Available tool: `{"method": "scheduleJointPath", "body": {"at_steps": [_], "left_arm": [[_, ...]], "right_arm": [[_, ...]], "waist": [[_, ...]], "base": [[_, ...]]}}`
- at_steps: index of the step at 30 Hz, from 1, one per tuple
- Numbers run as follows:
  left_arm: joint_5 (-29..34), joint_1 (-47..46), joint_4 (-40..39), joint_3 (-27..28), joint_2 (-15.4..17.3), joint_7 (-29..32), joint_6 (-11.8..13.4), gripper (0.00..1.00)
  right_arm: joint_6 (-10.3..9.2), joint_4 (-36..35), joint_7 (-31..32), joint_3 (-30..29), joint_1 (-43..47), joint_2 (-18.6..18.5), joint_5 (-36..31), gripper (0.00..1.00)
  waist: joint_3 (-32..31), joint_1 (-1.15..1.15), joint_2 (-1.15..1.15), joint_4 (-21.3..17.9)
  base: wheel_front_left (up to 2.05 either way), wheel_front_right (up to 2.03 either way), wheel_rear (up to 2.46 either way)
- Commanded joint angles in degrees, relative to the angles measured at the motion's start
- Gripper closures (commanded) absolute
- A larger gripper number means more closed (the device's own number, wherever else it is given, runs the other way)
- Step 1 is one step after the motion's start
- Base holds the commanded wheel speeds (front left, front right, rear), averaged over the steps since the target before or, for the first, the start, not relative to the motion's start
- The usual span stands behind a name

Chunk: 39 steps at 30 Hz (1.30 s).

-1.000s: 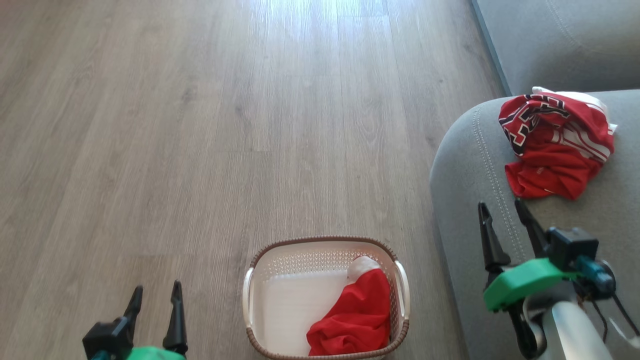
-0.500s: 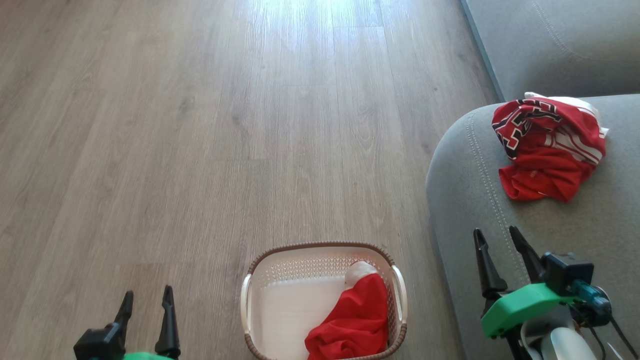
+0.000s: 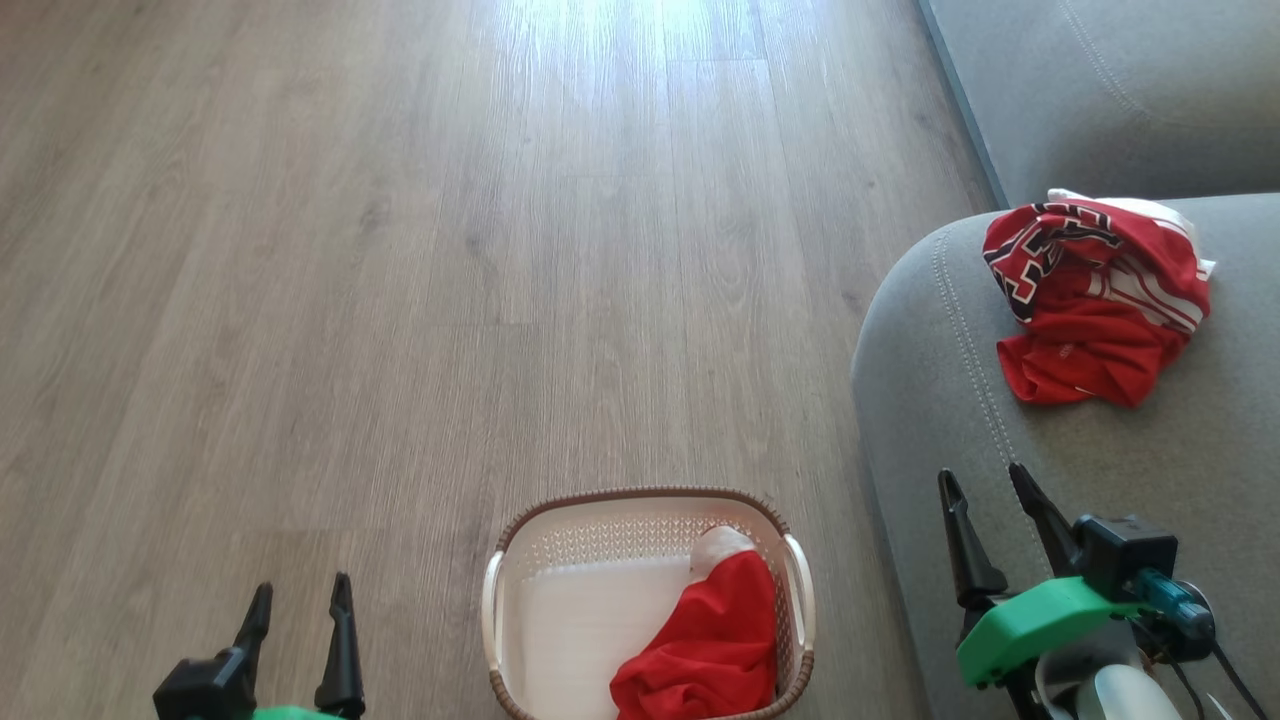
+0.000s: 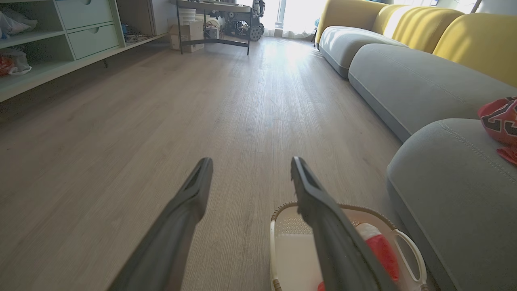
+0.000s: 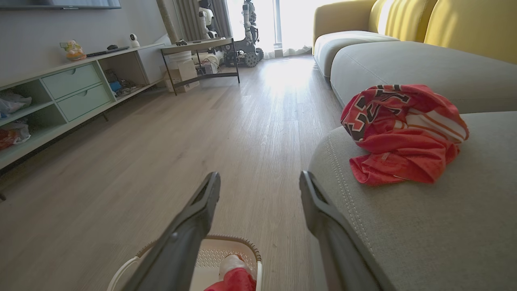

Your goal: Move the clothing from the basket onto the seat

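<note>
The cream basket (image 3: 505,600) with a brown rim stands on the floor at the bottom middle, and red shorts (image 3: 705,655) with white lining are bunched in its right half. A red jersey (image 3: 1095,295) with black-and-white numerals lies crumpled on the grey seat (image 3: 950,400) at the right. My right gripper (image 3: 985,480) is open above the seat's rounded edge, well short of the jersey (image 5: 400,129). My left gripper (image 3: 300,590) is open over the floor, left of the basket (image 4: 412,250). The shorts (image 4: 381,252) show past the right finger in the left wrist view.
Wood-look floor (image 3: 450,250) stretches ahead and to the left. More grey sofa sections (image 4: 404,81) with yellow backs (image 4: 472,44) run along the right. A low shelf unit (image 5: 68,93) with drawers lines the left wall, and a dark-framed table (image 5: 198,46) stands far ahead.
The whole head view has shifted, so the camera moved. Within it my right gripper has drawn back toward me, away from the jersey. Both grippers stay open.
</note>
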Motion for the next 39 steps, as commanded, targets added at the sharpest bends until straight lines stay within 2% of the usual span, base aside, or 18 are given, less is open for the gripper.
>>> {"method": "scheduleJointPath", "body": {"at_steps": [1,17,27,32,39], "left_arm": [[0.66,-1.45,-1.11,2.22,0.96,-0.54,0.00,0.00],[0.77,-1.45,-0.88,1.54,0.89,-0.55,-0.21,0.00],[2.08,-4.42,0.02,-1.05,0.11,0.70,-1.29,0.00],[4.32,-9.90,2.17,-4.76,-2.03,1.56,-3.66,0.00],[7.32,-21.02,11.53,-10.19,-8.15,2.21,-8.07,0.00]], "right_arm": [[-0.02,-1.77,-0.07,1.30,-1.42,0.12,0.13,0.00],[-0.02,-2.45,-0.06,1.34,-0.91,0.13,0.02,0.00],[-0.02,-4.59,-0.12,-0.25,-2.38,0.13,-1.16,0.00],[-0.02,-7.98,-0.05,-2.15,-5.64,0.13,-1.60,0.00],[-0.02,-13.81,0.18,-4.21,-12.45,0.13,-2.50,0.00]], "waist": [[-0.05,0.00,0.00,0.00],[0.60,0.00,0.00,-0.24],[4.74,0.00,0.00,-1.07],[11.07,0.00,0.00,-2.05],[21.57,0.00,0.00,-4.13]], "base": [[0.00,0.00,0.00],[0.00,0.00,0.00],[0.00,0.00,0.00],[0.00,0.00,0.00],[0.00,0.00,0.00]]}}
